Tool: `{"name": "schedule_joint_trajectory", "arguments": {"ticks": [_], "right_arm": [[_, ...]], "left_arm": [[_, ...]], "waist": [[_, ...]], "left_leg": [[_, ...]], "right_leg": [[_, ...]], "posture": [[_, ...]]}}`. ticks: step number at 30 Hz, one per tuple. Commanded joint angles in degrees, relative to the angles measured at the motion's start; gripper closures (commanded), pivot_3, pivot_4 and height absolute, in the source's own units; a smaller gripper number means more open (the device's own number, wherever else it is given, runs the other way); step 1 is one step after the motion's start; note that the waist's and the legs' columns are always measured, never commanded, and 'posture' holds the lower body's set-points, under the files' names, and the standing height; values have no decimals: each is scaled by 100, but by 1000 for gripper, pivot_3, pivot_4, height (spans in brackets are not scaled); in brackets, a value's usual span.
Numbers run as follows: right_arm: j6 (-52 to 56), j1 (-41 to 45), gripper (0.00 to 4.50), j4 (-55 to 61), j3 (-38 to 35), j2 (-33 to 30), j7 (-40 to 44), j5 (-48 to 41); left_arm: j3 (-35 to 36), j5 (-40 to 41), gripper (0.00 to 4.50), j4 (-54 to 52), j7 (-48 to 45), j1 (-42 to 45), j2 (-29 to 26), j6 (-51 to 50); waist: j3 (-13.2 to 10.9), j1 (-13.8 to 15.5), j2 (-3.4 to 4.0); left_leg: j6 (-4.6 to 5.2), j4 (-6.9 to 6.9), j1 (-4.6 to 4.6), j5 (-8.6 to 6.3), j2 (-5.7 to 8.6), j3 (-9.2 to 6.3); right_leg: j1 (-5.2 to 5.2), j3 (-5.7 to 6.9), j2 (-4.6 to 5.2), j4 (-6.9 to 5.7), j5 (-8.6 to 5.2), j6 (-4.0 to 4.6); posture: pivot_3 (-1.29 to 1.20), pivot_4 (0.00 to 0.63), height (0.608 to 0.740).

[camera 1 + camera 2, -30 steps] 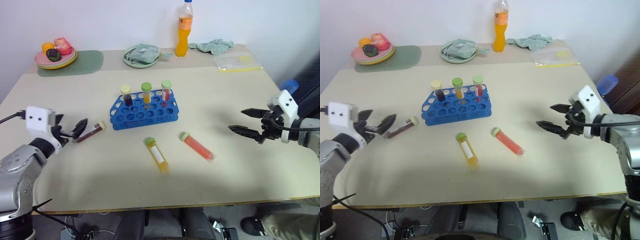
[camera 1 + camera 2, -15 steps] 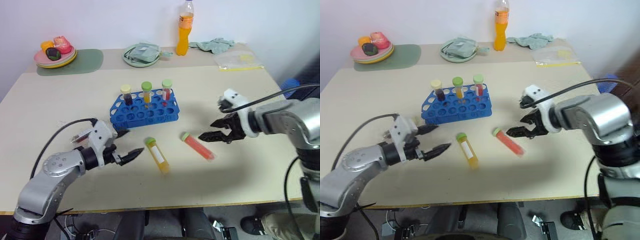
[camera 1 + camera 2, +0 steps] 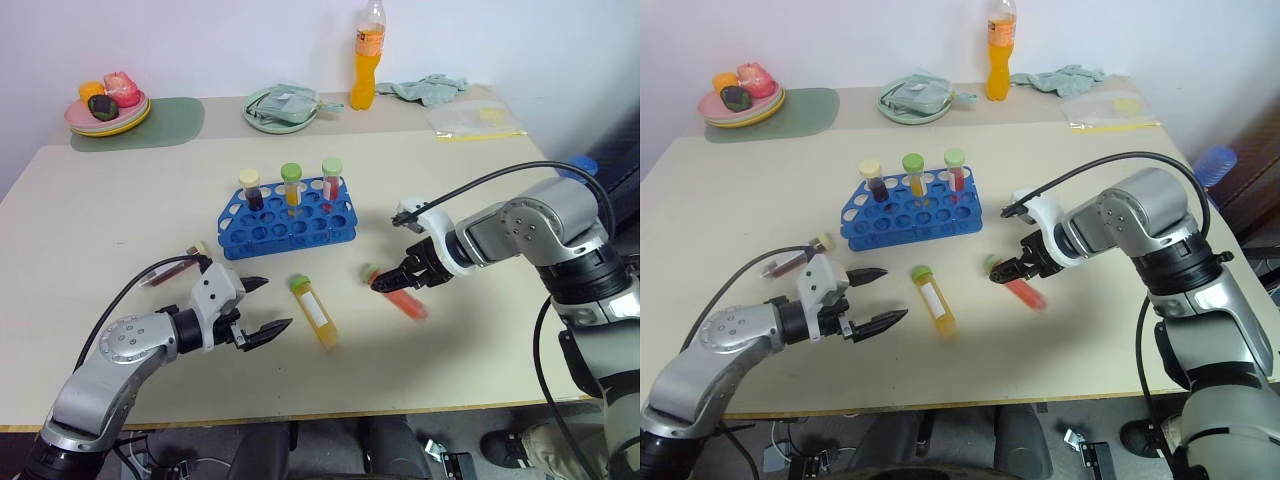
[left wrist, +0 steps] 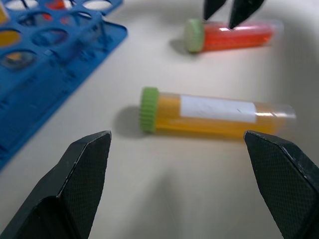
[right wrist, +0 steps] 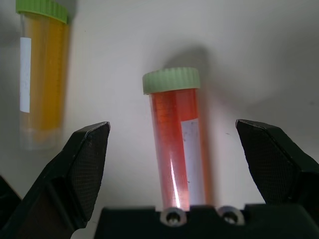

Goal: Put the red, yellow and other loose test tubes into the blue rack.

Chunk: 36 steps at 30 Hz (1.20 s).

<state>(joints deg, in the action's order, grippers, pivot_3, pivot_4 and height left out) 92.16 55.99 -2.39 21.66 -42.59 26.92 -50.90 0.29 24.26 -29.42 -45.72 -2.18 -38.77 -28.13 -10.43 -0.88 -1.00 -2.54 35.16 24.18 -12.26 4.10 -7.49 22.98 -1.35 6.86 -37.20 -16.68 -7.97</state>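
across the cream table point(image 3: 480, 330) we are seeing our work from the head first. our left gripper point(image 3: 262, 306) is hovering low with its two fingers spread wide and holding nothing, aimed toward the yellow tube point(image 3: 315, 310), which is lying flat near the table's middle, just in front of the blue rack point(image 3: 288, 222). our right gripper point(image 3: 392, 283) is tilting down over the red tube point(image 3: 402, 295), jaws parted to either side of its green cap end, nothing pinched. three capped tubes are standing upright in the rack's back row. a dark tube point(image 3: 172, 265) is lying on the table behind our left arm.

a second ago both our arms were out at the table's sides, the left gripper just beside the dark tube; now both are drawn in toward the middle, and the dark tube is lying loose where it was.

from the left wrist, we are seeing the yellow tube point(image 4: 214, 115) lying on its side between our wide fingertips, green cap toward the rack point(image 4: 45, 69), white label up, untouched. beyond it the red tube point(image 4: 232, 35) is lying under the other gripper's tips.

from the right wrist, the red tube point(image 5: 177, 144) is lying lengthwise midway between our spread fingers point(image 5: 79, 164), pale green cap at the far end, white label along its side, clear of both pads.
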Motion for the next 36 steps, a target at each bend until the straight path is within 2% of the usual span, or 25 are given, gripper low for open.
{"name": "schedule_joint_trajectory", "arguments": {"ticks": [1, 4, 10, 14, 16, 18, 19, 21, 23, 26, 31, 36], "right_arm": [[34, 197, 0, -130, 71, 109, -203, -197], [34, 200, 876, -190, 118, 140, -289, -300], [34, 201, 3746, -150, 98, 106, -367, -382], [34, 204, 3821, 138, 3, -99, -325, -469], [5, 60, 3821, 608, -278, -252, -162, -381], [-682, -236, 3821, 1265, -498, -483, 128, -161], [-1363, -526, 3821, 1559, -895, -386, 248, -93], [-2809, -1080, 3821, 2019, -1593, -36, 376, 222], [-3701, -1505, 3821, 2234, -2079, 525, 113, 453], [-4973, -2030, 3821, 2334, -2345, 1450, -288, 986], [-6827, -2438, 3821, 1589, -2138, 2935, -939, 2134], [-8276, -2657, 3821, 705, -1712, 3684, -1097, 3208]], "left_arm": [[-25, 19, 130, -181, -30, -57, 15, 122], [-37, 70, 0, -256, -77, -103, 28, 144], [-24, 70, 0, -307, -136, -146, 6, 212], [46, 88, 0, -318, -106, -162, 32, 232], [191, 134, 0, -277, -5, -178, 76, 197], [423, 214, 0, -183, 171, -188, 178, 153], [568, 265, 0, -123, 291, -178, 257, 124], [794, 299, 0, -13, 524, -147, 401, 122], [938, 300, 0, 95, 736, -107, 549, 125], [1018, 273, 0, 230, 921, -66, 707, 170], [937, 91, 0, 515, 1175, 109, 885, 295], [909, 162, 0, 578, 1431, 396, 1165, 264]], "waist": [[0, 1, 0], [0, 8, 0], [0, 4, 0], [-1, 5, 1], [-2, 6, 3], [-1, 13, 2], [0, 18, -1], [3, 13, -4], [2, -15, -3], [4, -5, -5], [5, -13, -5], [6, -24, -4]], "left_leg": [[0, 0, 0, 0, 0, 0], [0, 1, 2, 0, 1, 0], [0, 2, 2, 0, 1, 0], [0, 1, 3, 0, 1, 1], [1, 2, 5, 0, 1, 0], [1, 4, 13, 0, 1, 0], [1, 4, 15, 0, 1, 0], [1, 5, 16, 0, 1, 5], [1, 7, 14, 0, 0, 11], [-2, 9, 12, 3, 0, 13], [-9, 10, 10, 7, 1, 3], [-16, 7, 9, 11, 2, 0]], "right_leg": [[0, 0, 0, 0, 0, 0], [1, -1, 0, 0, 0, 0], [2, 0, 0, -1, 0, -1], [3, 0, 0, -1, 0, -1], [4, 0, 0, -2, 0, -1], [13, 0, 0, -4, 0, -1], [14, 2, -1, -3, 0, -1], [11, 6, -2, -2, 1, -2], [13, 4, -4, -8, 1, -3], [15, 2, -5, -21, 1, -3], [18, -2, -5, -27, 2, -2], [23, -3, -6, -30, 4, 1]], "posture": [[0, 150, 740], [0, 150, 740], [0, 150, 740], [0, 150, 740], [0, 150, 740], [0, 150, 740], [0, 150, 740], [0, 150, 740], [0, 150, 740], [0, 150, 740], [0, 150, 740], [0, 150, 740]]}}
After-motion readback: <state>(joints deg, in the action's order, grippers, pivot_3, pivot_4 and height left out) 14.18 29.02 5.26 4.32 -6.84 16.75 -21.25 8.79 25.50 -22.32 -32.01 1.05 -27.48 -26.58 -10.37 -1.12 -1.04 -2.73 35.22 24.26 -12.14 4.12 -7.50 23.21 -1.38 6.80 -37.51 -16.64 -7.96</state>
